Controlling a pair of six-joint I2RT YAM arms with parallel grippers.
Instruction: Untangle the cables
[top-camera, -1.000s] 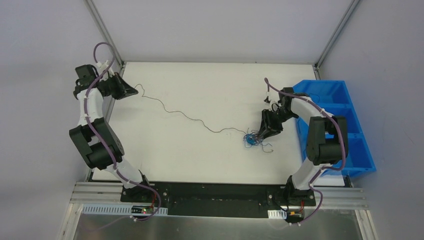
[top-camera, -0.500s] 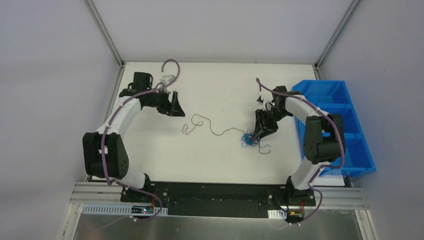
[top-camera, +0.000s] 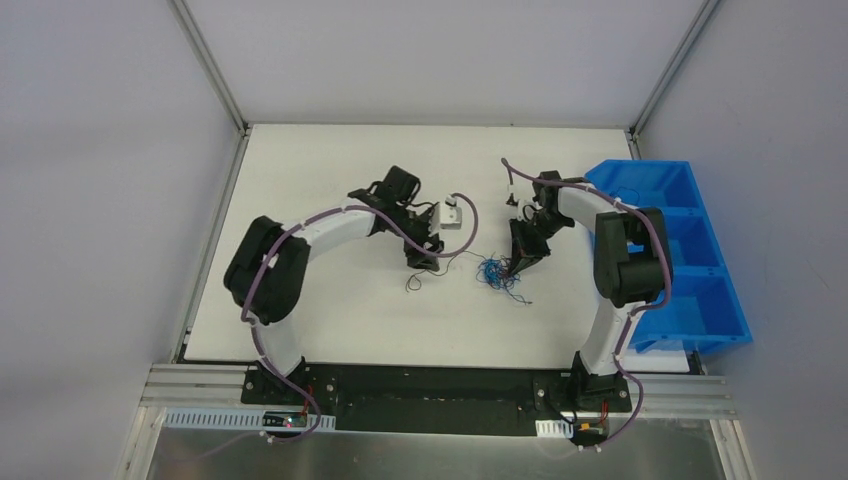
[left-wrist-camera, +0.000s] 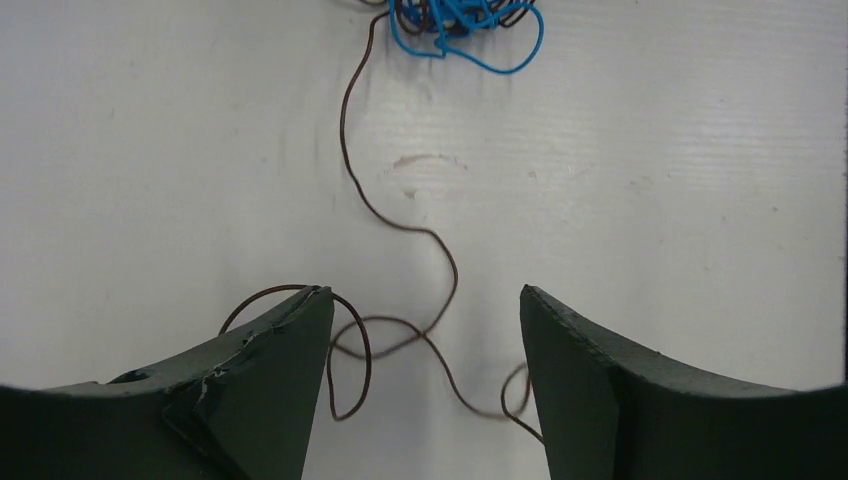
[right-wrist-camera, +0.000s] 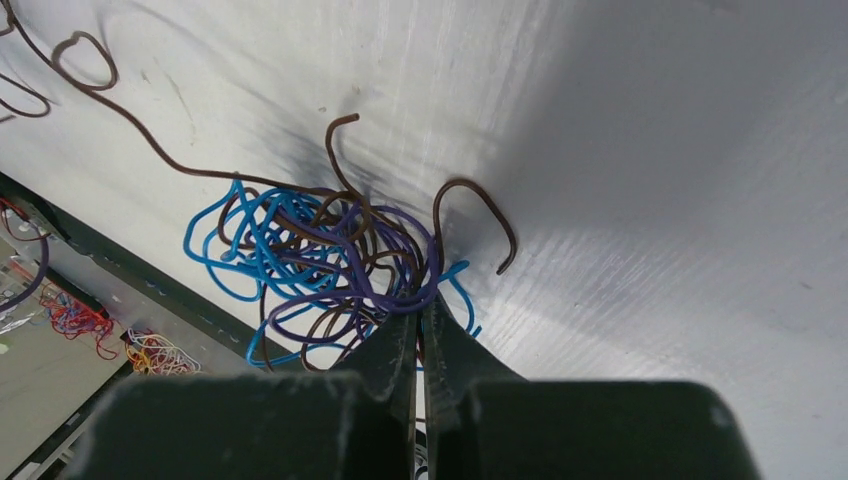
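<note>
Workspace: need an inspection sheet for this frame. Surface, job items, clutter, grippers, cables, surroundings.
Surface: white table, faint scuffs in the left wrist view.
Job's things: tangle of blue, purple and brown wires; one brown strand trails out of it and ends in loose loops.
Clutter: red and yellow-white wire bundles beyond the table's front edge.
Grippers: left gripper jaws open, either side of the strand's loops; right gripper jaws shut on the tangle's edge.
Cables: purple arm cables run along both arms.
Surroundings: blue bin with compartments at the table's right edge; grey walls around.
</note>
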